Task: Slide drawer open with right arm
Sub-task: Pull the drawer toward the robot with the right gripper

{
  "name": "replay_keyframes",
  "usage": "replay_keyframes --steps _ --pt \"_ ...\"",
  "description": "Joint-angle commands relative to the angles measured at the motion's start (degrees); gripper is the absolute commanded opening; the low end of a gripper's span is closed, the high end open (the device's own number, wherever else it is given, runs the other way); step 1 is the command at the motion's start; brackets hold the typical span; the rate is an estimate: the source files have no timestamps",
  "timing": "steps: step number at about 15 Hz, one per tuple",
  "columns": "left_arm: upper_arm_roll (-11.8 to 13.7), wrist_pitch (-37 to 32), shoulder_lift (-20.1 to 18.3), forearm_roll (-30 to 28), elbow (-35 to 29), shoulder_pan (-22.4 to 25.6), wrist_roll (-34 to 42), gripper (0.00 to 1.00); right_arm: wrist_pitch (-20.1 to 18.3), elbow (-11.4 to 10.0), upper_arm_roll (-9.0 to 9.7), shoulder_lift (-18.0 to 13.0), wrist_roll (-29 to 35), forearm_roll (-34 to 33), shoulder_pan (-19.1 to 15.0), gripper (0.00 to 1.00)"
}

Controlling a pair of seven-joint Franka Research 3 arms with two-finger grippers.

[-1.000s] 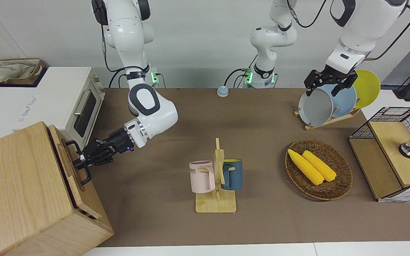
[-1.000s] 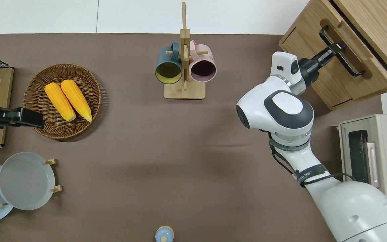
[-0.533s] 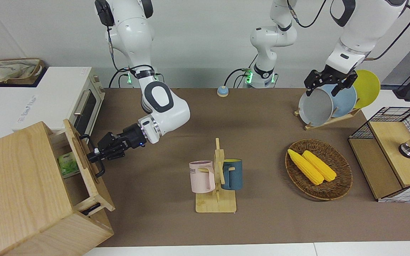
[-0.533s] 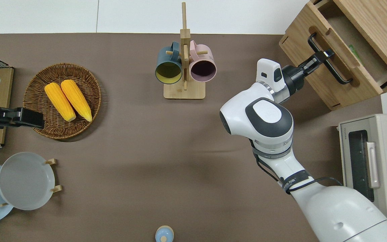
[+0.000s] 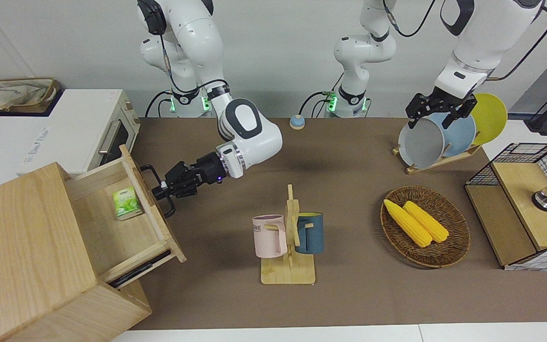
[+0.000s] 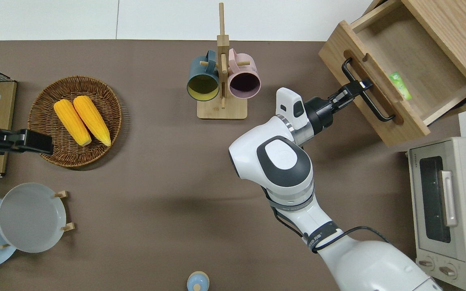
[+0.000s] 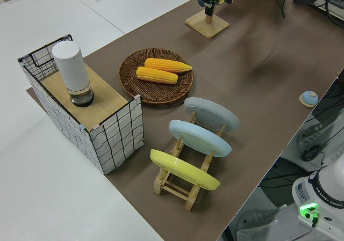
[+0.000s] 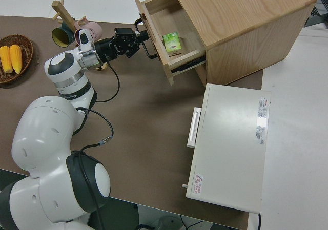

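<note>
the drawer [image 5: 112, 223] stands pulled well out of the big wooden box [image 5: 22, 256] at the right arm's end of the table [image 5: 235, 304], its front panel angled toward the mug rack [image 5: 288, 247] and its light-wood floor open to view. the right gripper [image 5: 158, 191], reaching from the right arm [image 5: 247, 137], has its two fingers clamped together on the black loop handle [image 6: 365, 95] on the drawer's front, near the middle of the bar in the overhead view. inside the drawer a small green carton [image 5: 126, 203] stands against the front panel, toward the end nearer to the robots. the white toaster oven [image 6: 445, 210] sits just beside the wooden box, nearer to the robots than the drawer, its door shut. the mug rack, well apart from the drawer toward the left arm's end, carries a pink mug [image 5: 268, 236] and a dark blue mug [image 5: 310, 232]. farther again from the drawer along the table, a wicker basket [image 5: 454, 247] holds two cobs of corn [image 5: 416, 222]. the left arm is parked; the left gripper [image 5: 437, 111] has its fingers apart
</note>
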Motion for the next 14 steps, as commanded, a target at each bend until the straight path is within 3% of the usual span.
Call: replay_keyframes --steps 1,6,14 --pt "-0.4 -1.1 0.7 1.0 1.5 0.3 0.6 0.99 -3.0 1.6 0.12 -0.4 -4.0 0.7 3.1 0.000" --pt "-0.4 -1.1 0.7 1.0 1.5 0.3 0.6 0.99 -7.1 2.5 0.12 -0.4 -4.8 3.5 7.3 0.000" --pt "-0.4 -1.1 0.7 1.0 1.5 0.3 0.6 0.99 -8.2 2.9 0.03 -0.4 -4.8 6.3 10.3 0.000"
